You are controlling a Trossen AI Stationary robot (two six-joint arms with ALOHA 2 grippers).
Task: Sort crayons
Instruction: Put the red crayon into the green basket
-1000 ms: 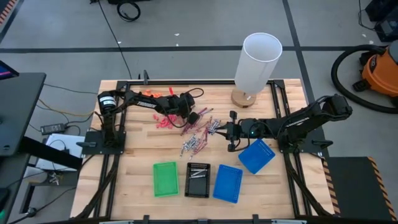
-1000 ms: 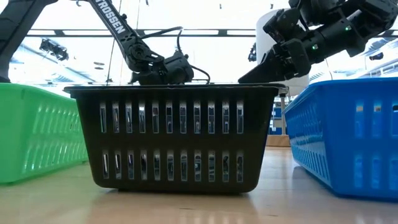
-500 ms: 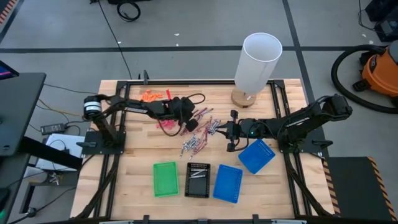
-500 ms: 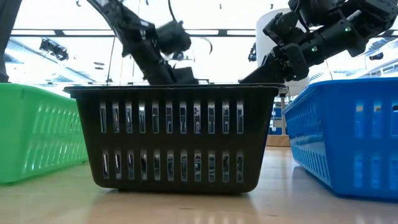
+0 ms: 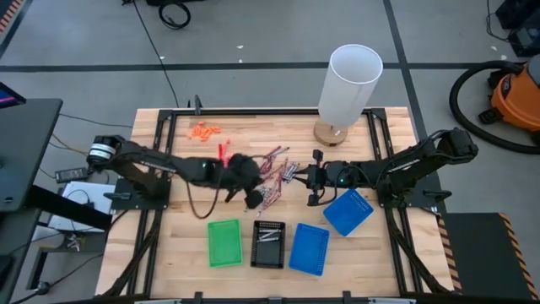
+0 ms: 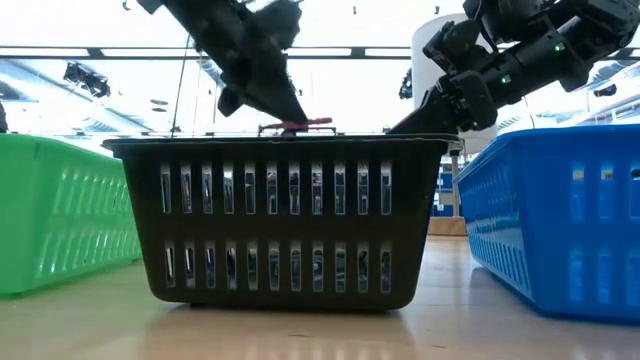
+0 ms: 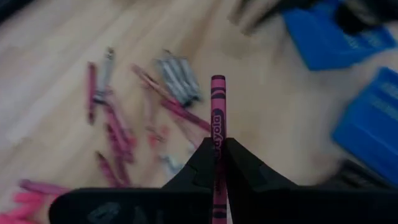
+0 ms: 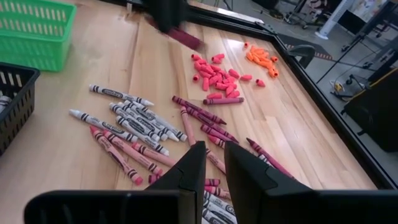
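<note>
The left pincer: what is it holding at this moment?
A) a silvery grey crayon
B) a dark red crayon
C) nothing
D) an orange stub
B: the left wrist view shows the left pincer shut on a dark red crayon that sticks out between its fingers.

Baskets, erasers and a white tube on a wooden table (image 5: 186, 253)

A green basket (image 5: 224, 243), black basket (image 5: 269, 245) and two blue baskets (image 5: 309, 249) (image 5: 348, 211) line the near edge; orange bits (image 5: 204, 130) and pink bits (image 8: 214, 78) lie farther back; a white cylinder (image 5: 349, 84) stands behind, an orange vacuum (image 5: 515, 97) beyond.
</note>
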